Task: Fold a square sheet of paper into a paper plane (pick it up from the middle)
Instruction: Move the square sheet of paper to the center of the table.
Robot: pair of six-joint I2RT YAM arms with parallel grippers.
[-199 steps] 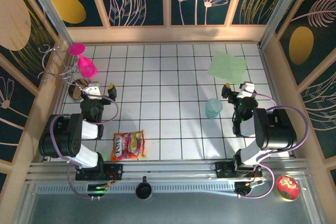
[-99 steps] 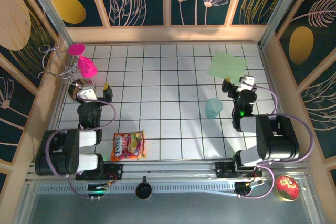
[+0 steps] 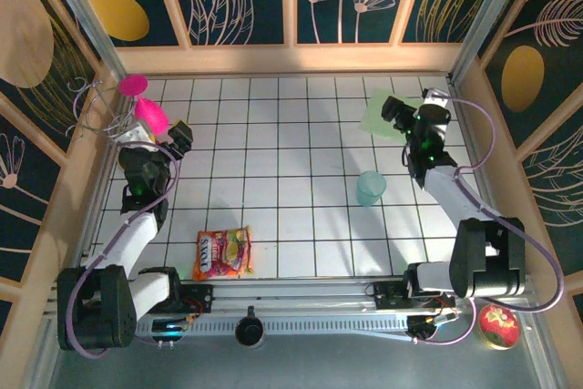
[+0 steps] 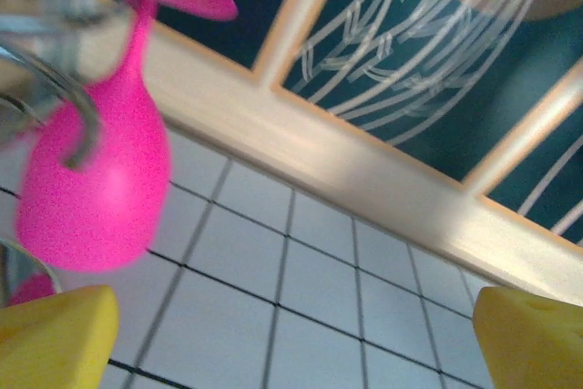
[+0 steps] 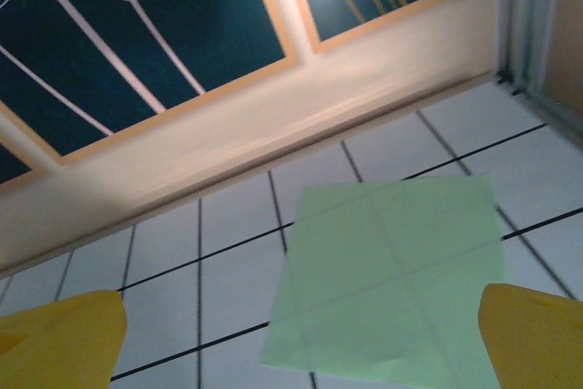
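Observation:
The square sheet of paper (image 3: 376, 117) is pale mint green and lies flat on the tiles at the far right, the tile joints showing faintly through it (image 5: 392, 289). My right gripper (image 3: 413, 109) hovers over the sheet's right part. Its jaws are open and its yellow fingertips (image 5: 59, 339) stand wide apart on either side of the sheet, holding nothing. At the far left my left gripper (image 3: 158, 135) is open and empty above bare tiles (image 4: 293, 339), right beside a pink glass. The paper plane is out of view.
A pink wine glass (image 3: 150, 116) (image 4: 96, 179) hangs on a wire rack (image 3: 91, 102) at the far left. A translucent teal cup (image 3: 371, 188) stands near the right arm. A snack bag (image 3: 222, 253) lies near the front. Wooden walls (image 3: 291, 59) ring the table.
Both arms have stretched away from their bases. The right gripper moved up over the paper sheet. The left gripper moved up toward the pink glass. Both stayed open.

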